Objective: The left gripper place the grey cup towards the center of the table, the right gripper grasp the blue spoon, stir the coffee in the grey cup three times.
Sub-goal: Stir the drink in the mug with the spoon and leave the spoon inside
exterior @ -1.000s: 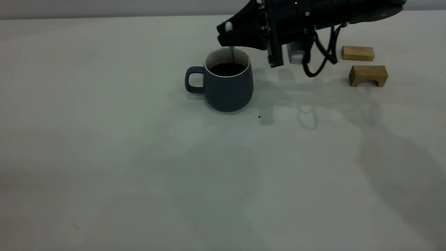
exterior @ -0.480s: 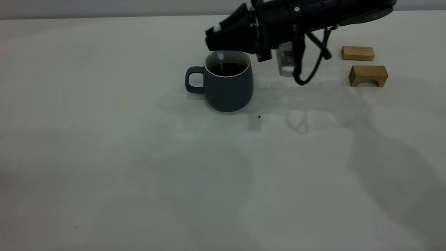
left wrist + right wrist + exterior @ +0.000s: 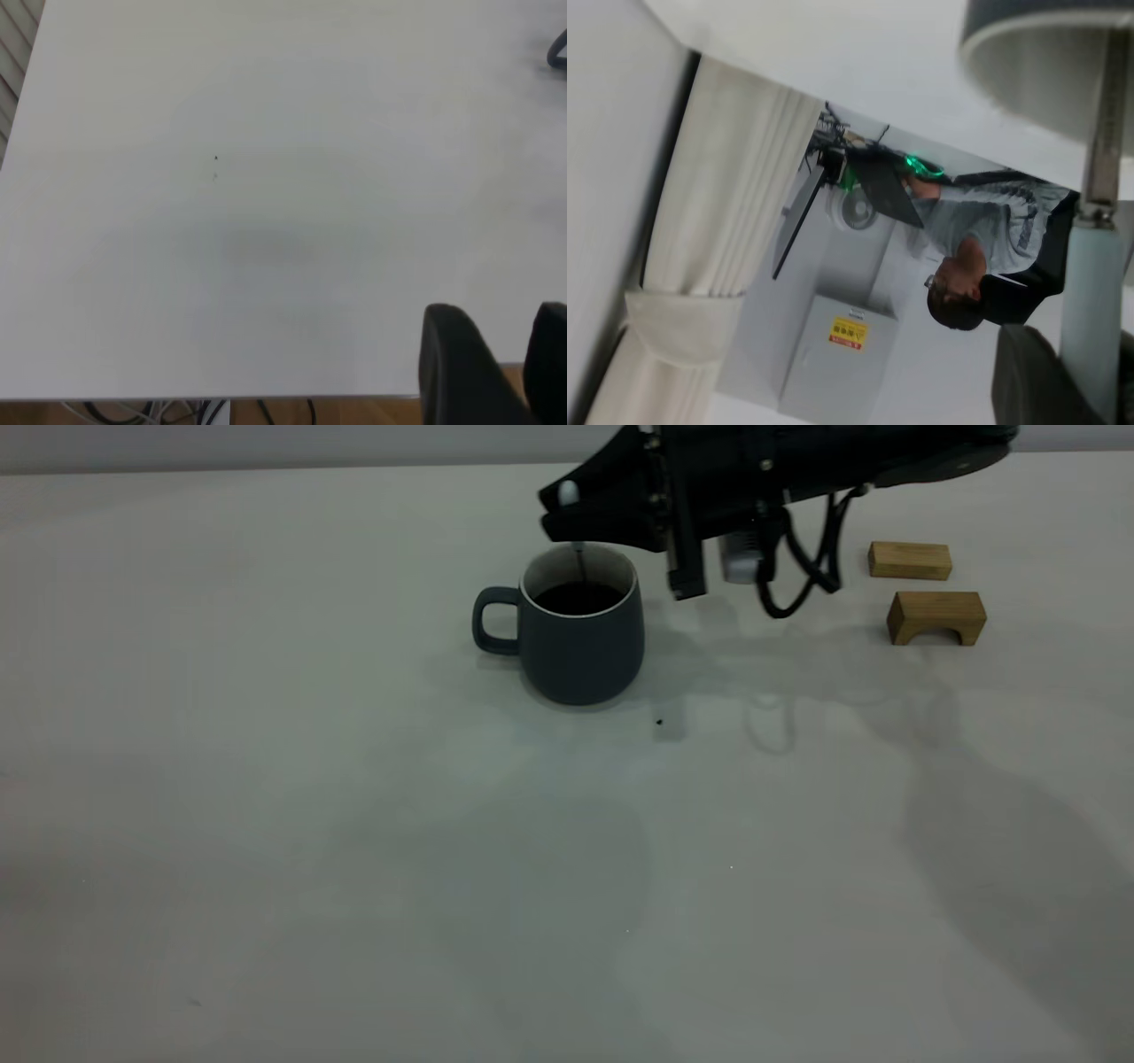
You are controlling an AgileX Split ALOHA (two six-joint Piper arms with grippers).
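The blue spoon [image 3: 578, 536] is being gripped at its pale handle by the right gripper [image 3: 567, 512], whose fingers are being kept closed around it just above the grey cup [image 3: 580, 631]. The spoon's long axis is being held nearly upright, handle end up, its metal neck reaching down into the coffee [image 3: 578, 599]. The cup is being left standing on the table [image 3: 354, 824] toward the far middle, its loop handle pointing to the exterior view's left. Wide bare tabletop is being left around it; two wooden blocks [image 3: 935, 615] are lying well apart to its right. The left gripper [image 3: 496, 363] is being held over the table's near edge, its fingers parted and holding nothing.
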